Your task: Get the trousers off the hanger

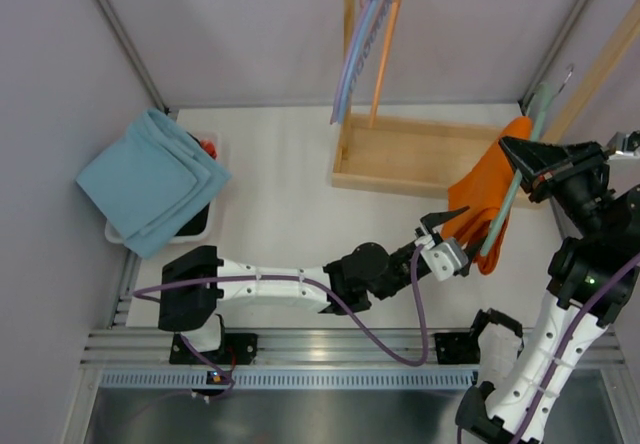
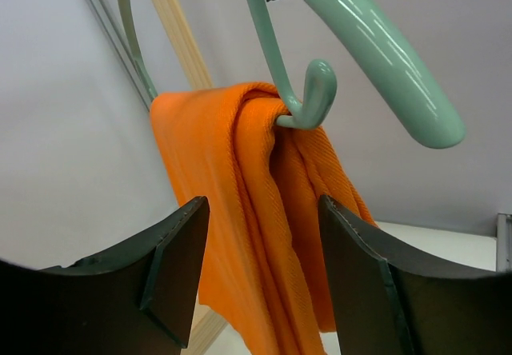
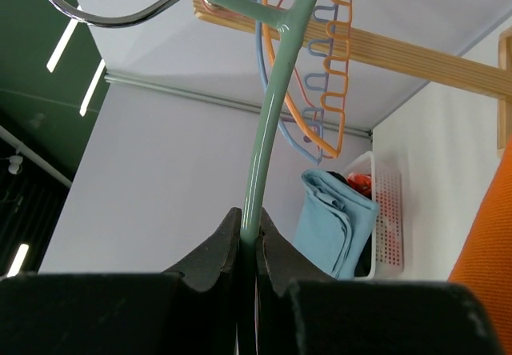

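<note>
Two fingers of the right gripper [image 3: 250, 235] are pressed together on the thin stem of the hanger [image 3: 272, 123] – in the right wrist view the mint-green rod rises straight out of the pinch toward its metal hook [image 3: 120, 15] at the upper left of the frame. From overhead the right gripper [image 1: 522, 157] sits at the right edge, holding the hanger [image 1: 500, 219] so that it slants down toward the lower centre. The trousers [image 1: 480, 199] are draped over it in a bright orange bunch at the right of the frame. The left gripper [image 1: 450, 229] reaches in from the lower left, jaws spread, right at the near edge of the fabric. In its own wrist view the left gripper [image 2: 260, 243] frames the trousers [image 2: 232, 179] between its dark fingers [image 2: 176, 267]; I can't tell whether the pads touch the cloth. There the fabric hangs folded over a small upturned notch of the hanger [image 2: 376, 59] – whose thick arm sweeps to the upper right. Farther out, a wooden rack [image 1: 400, 154] stands at upper centre with blue-lavender hangers [image 1: 358, 44] and an orange hanger [image 1: 385, 54] dangling from its rail. At the left, a folded light blue cloth [image 1: 150, 179] lies over a white basket [image 1: 205, 226] on the pale table [image 1: 280, 204].
</note>
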Available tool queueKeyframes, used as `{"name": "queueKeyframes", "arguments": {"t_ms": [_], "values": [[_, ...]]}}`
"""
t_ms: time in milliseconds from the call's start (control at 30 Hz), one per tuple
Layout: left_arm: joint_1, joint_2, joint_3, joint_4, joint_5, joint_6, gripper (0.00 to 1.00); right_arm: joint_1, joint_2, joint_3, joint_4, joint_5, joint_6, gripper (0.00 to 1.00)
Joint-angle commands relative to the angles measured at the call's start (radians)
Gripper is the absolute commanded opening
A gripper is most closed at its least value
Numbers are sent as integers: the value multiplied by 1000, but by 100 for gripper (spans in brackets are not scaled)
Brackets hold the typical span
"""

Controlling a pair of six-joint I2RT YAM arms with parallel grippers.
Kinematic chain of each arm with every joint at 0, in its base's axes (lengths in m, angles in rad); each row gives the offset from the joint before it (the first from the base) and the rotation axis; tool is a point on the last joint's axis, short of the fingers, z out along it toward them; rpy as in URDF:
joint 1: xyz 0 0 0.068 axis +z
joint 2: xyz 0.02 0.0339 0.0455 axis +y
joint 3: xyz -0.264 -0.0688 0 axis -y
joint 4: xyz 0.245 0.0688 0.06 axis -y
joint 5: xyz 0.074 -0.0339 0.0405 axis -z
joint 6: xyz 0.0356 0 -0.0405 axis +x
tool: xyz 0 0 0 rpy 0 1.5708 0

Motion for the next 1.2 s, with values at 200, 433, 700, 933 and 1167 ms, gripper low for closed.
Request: {"name": "queueKeyframes", "arguments": {"t_ms": [200, 433, 700, 933, 1167], "values": [[4, -39, -58, 200, 29, 92, 63, 28, -18, 98, 176, 4, -2, 0], [4, -33, -55, 198, 23, 99, 64, 33, -18, 90, 166, 4, -7, 0], [16, 24, -6, 206, 11, 113, 64, 39, -33, 98, 150, 6, -10, 0], [44, 73, 48, 205, -20, 116, 61, 51, -31, 115, 143, 6, -10, 0], [62, 64, 31, 191, -21, 119, 34, 58, -27, 107, 151, 7, -11, 0]]}}
